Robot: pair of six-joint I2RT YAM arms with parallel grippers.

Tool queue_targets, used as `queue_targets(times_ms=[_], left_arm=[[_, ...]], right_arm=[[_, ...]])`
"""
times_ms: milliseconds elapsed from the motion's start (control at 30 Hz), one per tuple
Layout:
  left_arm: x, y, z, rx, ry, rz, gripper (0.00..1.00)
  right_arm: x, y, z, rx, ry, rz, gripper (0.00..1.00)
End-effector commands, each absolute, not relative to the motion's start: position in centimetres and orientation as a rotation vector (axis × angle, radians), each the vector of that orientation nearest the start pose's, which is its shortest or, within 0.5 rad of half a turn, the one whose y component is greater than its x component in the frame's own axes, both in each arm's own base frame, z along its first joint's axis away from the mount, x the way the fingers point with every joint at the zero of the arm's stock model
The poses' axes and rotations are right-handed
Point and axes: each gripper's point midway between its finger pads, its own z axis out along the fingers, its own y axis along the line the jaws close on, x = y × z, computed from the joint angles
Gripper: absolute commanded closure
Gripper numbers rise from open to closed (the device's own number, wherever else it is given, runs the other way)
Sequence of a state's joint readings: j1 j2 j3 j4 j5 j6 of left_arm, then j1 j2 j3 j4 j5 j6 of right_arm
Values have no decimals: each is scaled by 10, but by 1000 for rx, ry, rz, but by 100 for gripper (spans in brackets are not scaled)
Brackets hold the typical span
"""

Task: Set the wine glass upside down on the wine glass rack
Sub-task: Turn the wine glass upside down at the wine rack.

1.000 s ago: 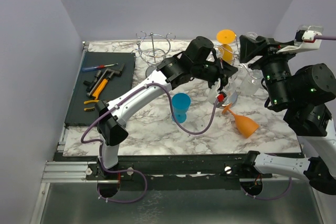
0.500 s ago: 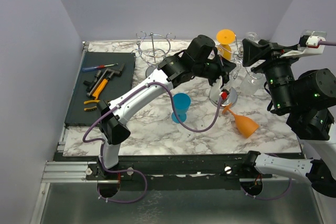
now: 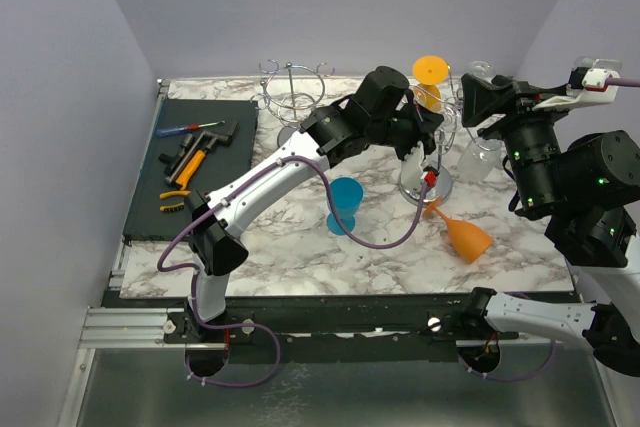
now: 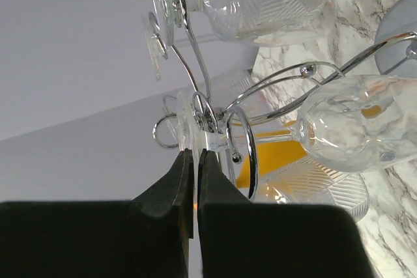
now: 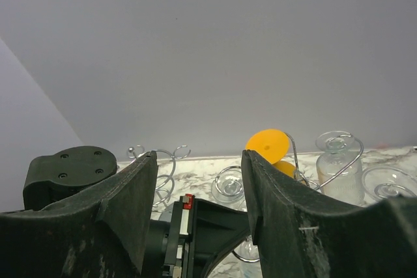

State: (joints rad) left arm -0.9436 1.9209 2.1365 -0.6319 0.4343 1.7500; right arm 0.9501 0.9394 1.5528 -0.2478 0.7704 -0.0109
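Observation:
A clear wine glass hangs sideways at the chrome wine glass rack, its thin foot pinched edge-on in my left gripper, which is shut on it. Seen from above, the left gripper reaches over the rack at the back right, with the glass's bowl low beside the rack's base. An orange glass and a clear ribbed glass hang upside down on the rack. My right gripper is open and empty, raised at the right.
A second orange wine glass lies on its side on the marble table. A blue cup stands mid-table. Another wire rack stands at the back. A black mat with hand tools lies at the left.
My left gripper has shifted slightly toward the back with the clear glass, closer in to the rack. The right arm has edged a little and stays open.

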Motion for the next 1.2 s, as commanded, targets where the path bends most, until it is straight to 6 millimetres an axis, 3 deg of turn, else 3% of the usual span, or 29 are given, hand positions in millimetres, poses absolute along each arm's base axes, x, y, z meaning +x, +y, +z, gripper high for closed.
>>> queue_targets(times_ms=[0, 433, 1167], left_arm=[[302, -468, 405, 1900, 163, 161, 100], [289, -446, 415, 1838, 176, 179, 100], [270, -446, 420, 1739, 106, 155, 100]], right_arm=[[233, 119, 547, 56, 1317, 337, 41], [235, 117, 540, 57, 1333, 317, 41], [241, 114, 528, 76, 1364, 254, 41]])
